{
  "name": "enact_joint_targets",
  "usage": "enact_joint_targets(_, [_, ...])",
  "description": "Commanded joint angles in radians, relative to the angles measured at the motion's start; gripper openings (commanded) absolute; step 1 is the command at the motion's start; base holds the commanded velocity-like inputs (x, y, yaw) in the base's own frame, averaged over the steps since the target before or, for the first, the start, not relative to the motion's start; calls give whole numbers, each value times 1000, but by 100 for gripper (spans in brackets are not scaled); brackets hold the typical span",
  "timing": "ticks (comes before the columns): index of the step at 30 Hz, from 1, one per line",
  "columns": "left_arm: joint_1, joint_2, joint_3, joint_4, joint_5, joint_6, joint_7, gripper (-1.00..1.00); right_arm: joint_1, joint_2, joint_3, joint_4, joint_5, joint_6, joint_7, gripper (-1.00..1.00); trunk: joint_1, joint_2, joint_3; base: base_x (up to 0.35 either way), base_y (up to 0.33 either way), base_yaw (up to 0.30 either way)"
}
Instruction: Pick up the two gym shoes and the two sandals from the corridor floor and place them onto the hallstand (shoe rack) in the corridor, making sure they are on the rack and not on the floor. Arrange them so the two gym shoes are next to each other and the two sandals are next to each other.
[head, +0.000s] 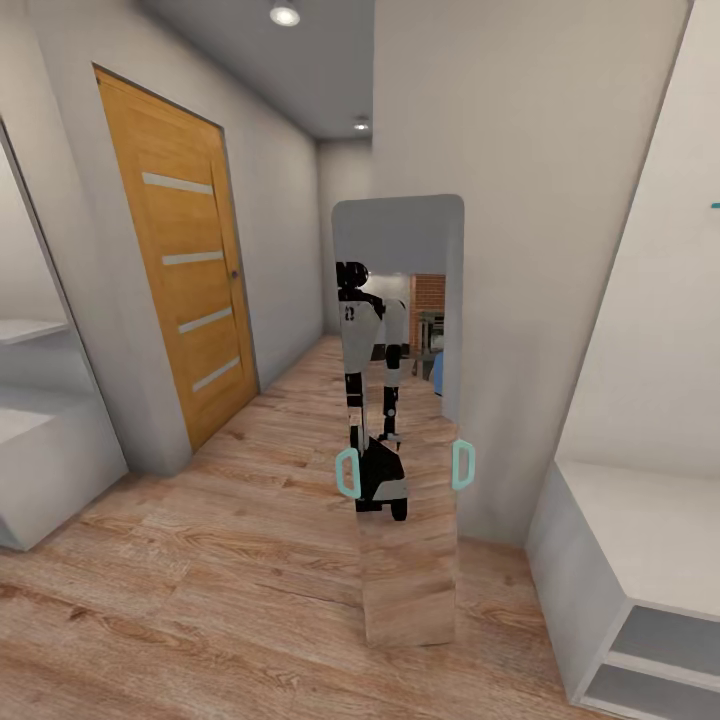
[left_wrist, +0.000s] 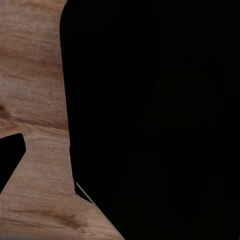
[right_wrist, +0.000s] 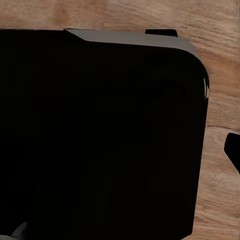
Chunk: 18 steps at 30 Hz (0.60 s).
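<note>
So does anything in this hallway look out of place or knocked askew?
Nothing stands out. The tall mirror stands upright on the open floor, reflecting the robot. The wooden door is shut, the corridor floor shows no spill, and the grey unit at right looks intact.

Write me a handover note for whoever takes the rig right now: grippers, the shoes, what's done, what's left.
Grippers: the wrist views give mostly dark robot body over wood floor, so open or shut cannot be told.
Position: in the corridor, facing a standing mirror that reflects the robot; wooden door to the left.
Things: no gym shoes or sandals in sight. A light-grey shelved unit sits at the right, another grey unit at the left.
Done: nothing visibly placed.
Left: find all four shoes, rack them in pairs.
</note>
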Motion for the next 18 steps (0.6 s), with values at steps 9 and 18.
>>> enact_joint_targets(9, [-1, 2, -1, -45, -2, -43, 0, 100, 0, -35, 0, -43, 4, -30, -3, 100, 0, 0, -1, 0, 0, 0])
enact_joint_targets(18, [-52, 7, -1, -223, 1, -352, 1, 100, -1, -97, -4, -352, 3, -187, -3, 100, 0, 0, -1, 0, 0, 0])
